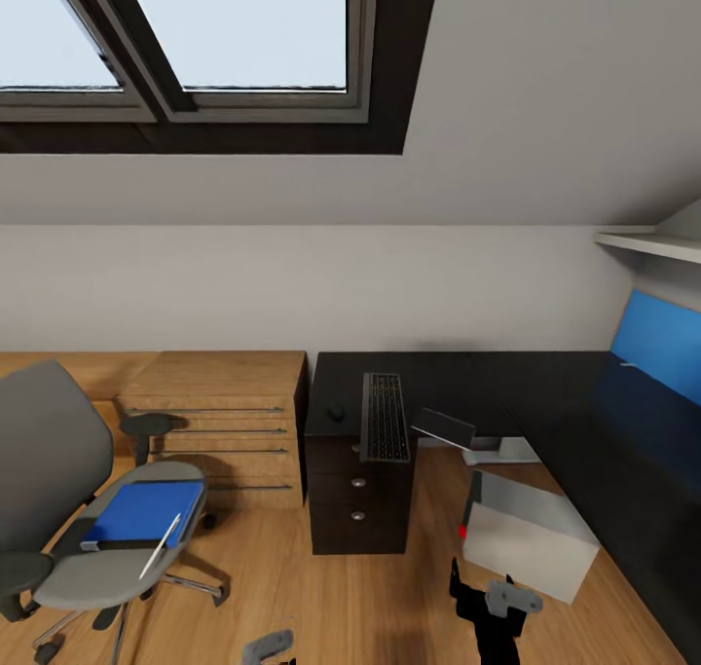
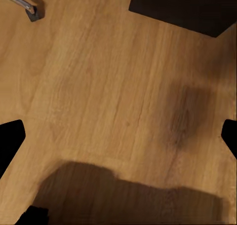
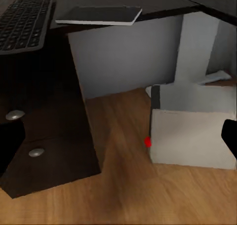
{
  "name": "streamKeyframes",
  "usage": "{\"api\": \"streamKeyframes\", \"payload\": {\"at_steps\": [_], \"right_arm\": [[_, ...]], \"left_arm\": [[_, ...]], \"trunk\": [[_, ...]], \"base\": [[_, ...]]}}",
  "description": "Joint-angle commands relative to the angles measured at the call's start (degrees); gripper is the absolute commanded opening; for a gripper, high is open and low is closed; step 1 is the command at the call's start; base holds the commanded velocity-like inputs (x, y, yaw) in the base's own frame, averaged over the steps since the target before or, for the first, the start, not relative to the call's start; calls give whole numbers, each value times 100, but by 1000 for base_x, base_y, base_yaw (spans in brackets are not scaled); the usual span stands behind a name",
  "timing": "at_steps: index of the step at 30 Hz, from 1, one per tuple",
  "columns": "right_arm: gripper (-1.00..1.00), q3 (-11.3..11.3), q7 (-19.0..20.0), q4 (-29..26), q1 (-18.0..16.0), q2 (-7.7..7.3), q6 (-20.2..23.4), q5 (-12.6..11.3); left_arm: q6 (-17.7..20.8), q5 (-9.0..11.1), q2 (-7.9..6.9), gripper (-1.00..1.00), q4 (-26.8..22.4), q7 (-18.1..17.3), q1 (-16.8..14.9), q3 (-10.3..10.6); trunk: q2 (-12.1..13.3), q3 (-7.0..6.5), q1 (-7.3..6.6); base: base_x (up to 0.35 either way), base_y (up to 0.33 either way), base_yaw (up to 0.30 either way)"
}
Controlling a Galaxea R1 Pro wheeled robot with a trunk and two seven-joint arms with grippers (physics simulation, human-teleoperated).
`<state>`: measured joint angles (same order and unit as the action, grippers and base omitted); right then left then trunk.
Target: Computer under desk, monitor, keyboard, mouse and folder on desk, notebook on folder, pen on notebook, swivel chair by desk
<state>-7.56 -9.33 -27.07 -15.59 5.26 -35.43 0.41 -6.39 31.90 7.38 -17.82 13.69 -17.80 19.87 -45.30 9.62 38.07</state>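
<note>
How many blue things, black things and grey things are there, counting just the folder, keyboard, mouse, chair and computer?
Blue: 1, the folder
Black: 2, the keyboard and mouse
Grey: 2, the chair and computer
Total: 5

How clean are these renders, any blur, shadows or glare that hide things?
Head view: sharp and evenly lit; the bright window is blown out, and the black desk top swallows detail. Left wrist view: soft, with dark shadow patches on the wooden floor. Right wrist view: slightly blurred, yet the keyboard and the computer with its red light stay readable.
</note>
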Motion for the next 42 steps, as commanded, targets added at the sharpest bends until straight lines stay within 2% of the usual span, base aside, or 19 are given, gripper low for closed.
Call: {"api": "streamKeyframes", "payload": {"at_steps": [1, 2, 3, 4, 5, 8, 12, 14, 15, 16, 17, 18, 20, 21, 22, 26, 27, 38, 42], "right_arm": [[100, -23, 6, -133, -83, 6, 84, -343], [100, -25, 12, -191, -123, 9, 145, -518], [100, -29, 29, -292, -200, 14, 283, -860], [100, -30, 41, -337, -231, 17, 358, -1021], [100, -28, 73, -434, -280, 21, 526, -1322], [100, -27, 184, -698, -330, 30, 910, -1816], [100, -26, 477, -1230, -356, 39, 1696, -2484], [100, -24, 678, -1496, -361, 39, 2174, -2922], [100, -21, 839, -1723, -367, 33, 2699, -3446], [100, -33, 986, -2201, -476, -24, 4017, -4905], [100, -35, 995, -2239, -498, -40, 4189, -5118], [100, -38, 1011, -2290, -529, -80, 4496, -5527], [100, -21, 1034, -2332, -558, -138, 4851, -6037], [100, -11, 1047, -2342, -565, -152, 4941, -6165], [100, 36, 1341, -2357, -582, -191, 5218, -6520], [100, 133, 1714, -2356, -580, -192, 5269, -6504], [100, 295, 1920, -2359, -577, -181, 5287, -6262], [100, 342, 1951, -2363, -576, -200, 5338, -6178], [100, 339, 1953, -2376, -576, -213, 5389, -6185]], "left_arm": [[176, 53, -23, 100, -261, 36, -4, 45], [263, 53, -34, 100, -379, 36, -4, 43], [440, 53, -68, 100, -611, 37, -4, 40], [529, 53, -88, 100, -724, 39, -4, 39], [721, 53, -129, 100, -955, 40, -4, 34], [1151, 53, -228, 100, -1454, 109, -4, 15], [1780, 66, -339, 100, -2221, 483, -4, -19], [2014, 78, -367, 100, -2567, 721, -4, -38], [2191, 91, -389, 100, -2921, 924, -4, -108], [2823, 105, -393, 100, -3905, 1161, -4, -490], [2950, 105, -392, 100, -4082, 1182, -4, -557], [3197, 107, -390, 100, -4432, 1230, -4, -682], [3485, 115, -390, 100, -4843, 1294, -4, -851], [3550, 120, -391, 100, -4931, 1308, -4, -891], [3727, 100, -408, 100, -5091, 1441, -4, -1020], [3776, 101, -529, 100, -5119, 1735, -3, -1058], [3805, 113, -667, 100, -5169, 1921, -1, -1056], [3859, 117, -682, 100, -5404, 1961, -4, -1032], [4381, 154, -678, 100, -5705, 1911, 68, -1029]], "trunk": [[-48, 28, 24], [-88, 46, 46], [-129, 64, 68], [-169, 82, 90], [-209, 100, 112], [-329, 154, 177], [-490, 226, 265], [-570, 262, 309], [-610, 280, 331], [-650, 298, 353], [-690, 316, 375], [-730, 334, 397], [-810, 369, 441], [-850, 387, 463], [-891, 405, 485], [-1051, 477, 573], [-1091, 495, 595], [-1532, 693, 836], [-1653, 746, 902]], "base": [[0, 0, 0], [0, 0, 0], [0, 0, 0], [0, 0, 0], [0, 0, 0], [0, 0, 0], [0, 0, 0], [0, 0, 0], [0, 0, 0], [0, 0, 0], [0, 0, 0], [0, 0, 0], [0, 0, 0], [0, 0, 0], [0, 0, 0], [0, 0, 0], [0, 0, 0], [0, 0, 33], [0, 0, 103]]}}
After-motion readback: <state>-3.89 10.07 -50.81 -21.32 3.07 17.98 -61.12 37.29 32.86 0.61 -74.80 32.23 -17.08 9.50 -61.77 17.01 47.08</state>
